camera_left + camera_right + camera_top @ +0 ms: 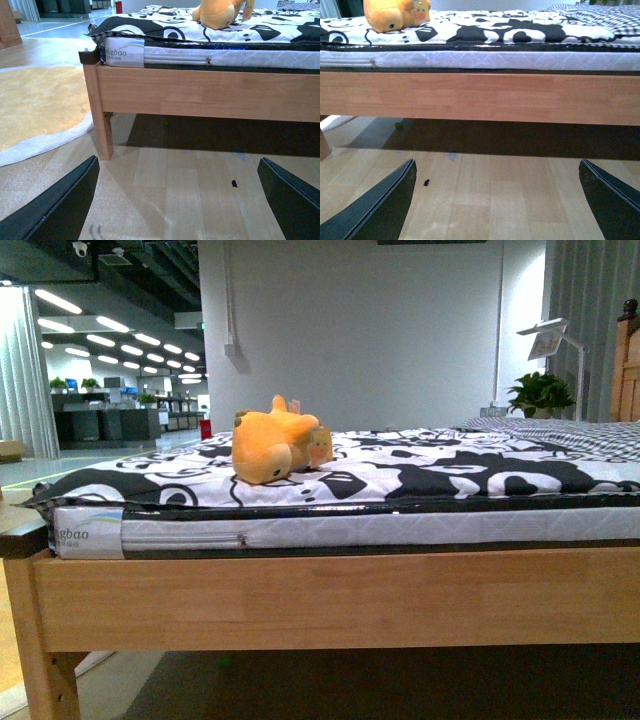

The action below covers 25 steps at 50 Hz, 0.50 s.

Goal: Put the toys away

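One plush toy (272,448), yellow-orange with paler cream parts, lies on the bed (330,595) left of the middle of the front view, in the upper half of the frame. It rests on a black-and-white patterned sheet (430,470), near the bed's near edge and well in from the left corner. Under the sheet a white mattress (400,528) sits on the pale wooden bed frame, with a printed label (88,532) at its left end. At the upper right of the front view stand a potted plant (541,393) and a white lamp (552,340). Neither arm shows in that view.

The left gripper (177,160) hangs low over the wooden floor (175,185) in front of the bed's corner leg. Its jaws are spread wide with nothing between them, and the toy (216,12) is well apart from it, up on the sheet. A pale yellow rug (35,105) lies on the floor beside that corner.

The right gripper (496,161) is likewise low over the floor facing the bed's side rail, jaws spread wide and empty. The toy (390,15) is well away from it on the bed.
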Available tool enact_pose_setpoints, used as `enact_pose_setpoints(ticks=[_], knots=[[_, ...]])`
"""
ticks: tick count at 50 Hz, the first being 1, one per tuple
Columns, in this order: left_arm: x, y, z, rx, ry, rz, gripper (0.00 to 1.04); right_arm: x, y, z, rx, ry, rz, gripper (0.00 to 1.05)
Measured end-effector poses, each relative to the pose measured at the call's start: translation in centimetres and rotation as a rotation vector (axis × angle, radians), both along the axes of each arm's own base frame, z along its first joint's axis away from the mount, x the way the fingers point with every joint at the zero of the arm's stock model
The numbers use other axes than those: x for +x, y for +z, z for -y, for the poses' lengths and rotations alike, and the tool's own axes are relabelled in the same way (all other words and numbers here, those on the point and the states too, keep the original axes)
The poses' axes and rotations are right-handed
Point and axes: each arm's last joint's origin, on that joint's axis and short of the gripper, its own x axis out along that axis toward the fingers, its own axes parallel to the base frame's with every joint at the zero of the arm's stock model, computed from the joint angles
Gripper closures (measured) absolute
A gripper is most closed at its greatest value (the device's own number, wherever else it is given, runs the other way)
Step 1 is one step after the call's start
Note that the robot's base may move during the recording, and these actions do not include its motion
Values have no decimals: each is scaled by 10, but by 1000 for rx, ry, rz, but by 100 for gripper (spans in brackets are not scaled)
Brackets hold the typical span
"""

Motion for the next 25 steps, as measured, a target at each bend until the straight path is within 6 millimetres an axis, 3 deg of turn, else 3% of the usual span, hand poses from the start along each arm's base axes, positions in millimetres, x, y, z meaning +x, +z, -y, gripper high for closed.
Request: enact_pose_setpoints(ticks=[25], knots=[[0,0,0,0,1,0,6,0,0,0,0,3,0,6]])
